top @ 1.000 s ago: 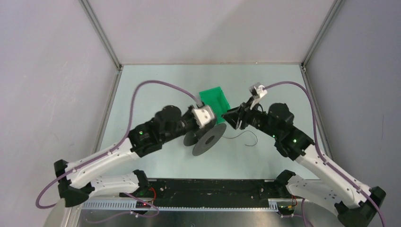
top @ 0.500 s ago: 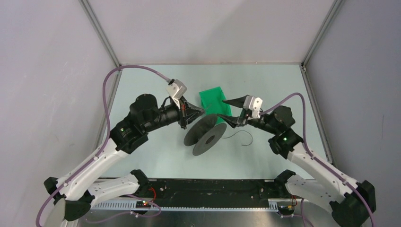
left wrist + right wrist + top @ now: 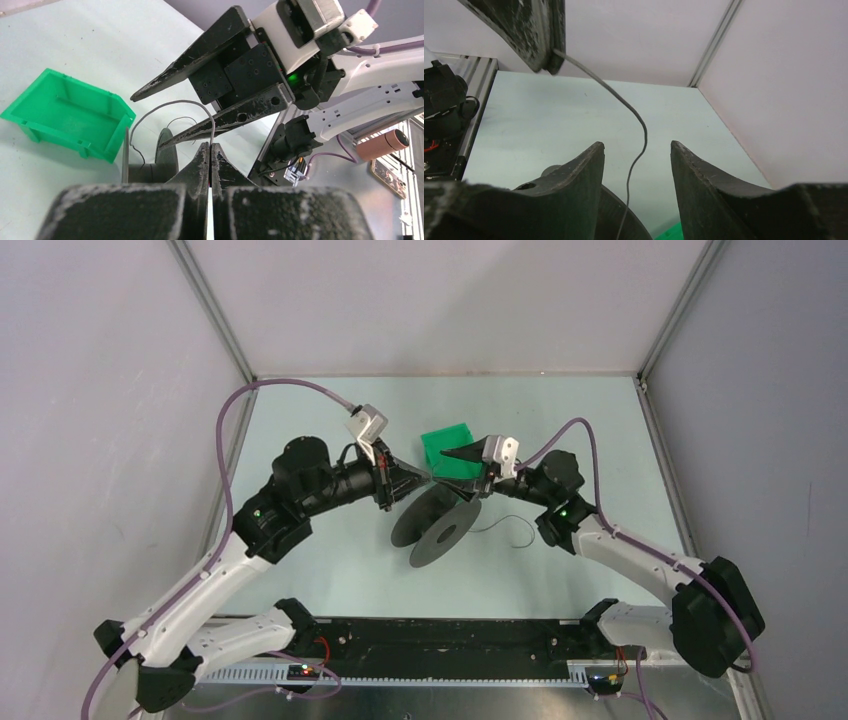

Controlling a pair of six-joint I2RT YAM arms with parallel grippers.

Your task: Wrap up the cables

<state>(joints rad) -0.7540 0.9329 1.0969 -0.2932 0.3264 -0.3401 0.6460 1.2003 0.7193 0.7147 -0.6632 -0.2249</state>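
The cable is a thin grey-black wire [image 3: 170, 102]. My left gripper [image 3: 210, 146] is shut on it, and the wire arcs from the fingertips down to the dark spool [image 3: 150, 165]. In the top view the left gripper [image 3: 428, 478] is just left of the tilted spool [image 3: 437, 525], and a loose tail of cable [image 3: 505, 525] lies on the table to its right. My right gripper [image 3: 636, 144] is open and the wire [image 3: 634, 112] hangs between its fingers without touching them. In the top view the right gripper [image 3: 455, 472] faces the left one above the spool.
A green plastic bin [image 3: 447, 445] stands just behind the two grippers and also shows in the left wrist view [image 3: 65, 115]. Grey enclosure walls and metal frame posts ring the table. A black rail with wiring runs along the near edge.
The left gripper drew back from the spool and turned, holding the wire. The right arm swung left and brought its open fingers around the wire above the spool.
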